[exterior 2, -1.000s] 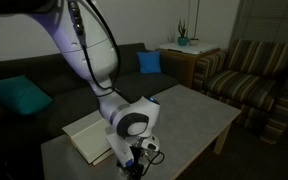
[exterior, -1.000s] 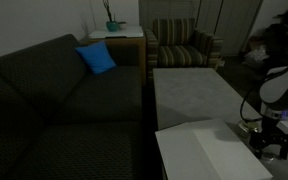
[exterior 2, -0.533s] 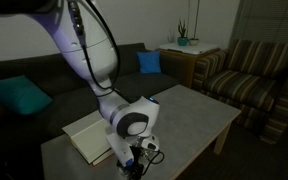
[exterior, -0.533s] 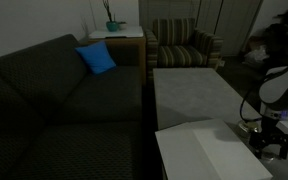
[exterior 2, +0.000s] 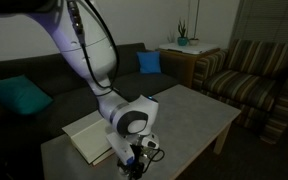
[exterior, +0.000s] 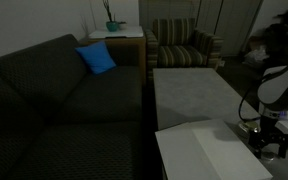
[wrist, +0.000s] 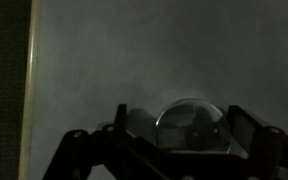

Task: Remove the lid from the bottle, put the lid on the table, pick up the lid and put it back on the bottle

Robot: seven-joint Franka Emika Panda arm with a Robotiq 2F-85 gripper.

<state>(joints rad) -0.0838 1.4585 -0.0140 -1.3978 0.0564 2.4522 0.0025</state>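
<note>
Bottle (wrist: 189, 122) location: standing on the counter (wrist: 164, 50), on bare grey surface just beside the white board (exterior 2: 84, 135). In the wrist view it sits between the two fingers (wrist: 240, 125), and only its rounded, glassy top shows. The lid cannot be told apart from the bottle body in this dim picture.

Finger state: spread wide apart, one on each side of the bottle. Whether either one touches the glass cannot be told.

Arm (exterior 2: 89, 55) posture: bent down over the counter, wrist low at the edge of the white board.

Surroundings, referenced to the white board:
- dark sofa (exterior: 64, 100) alongside the board, across the counter's long edge;
- blue cushion (exterior: 96, 58) on the sofa, well apart from the board;
- striped armchair (exterior: 184, 45) past the counter's far end.
</note>
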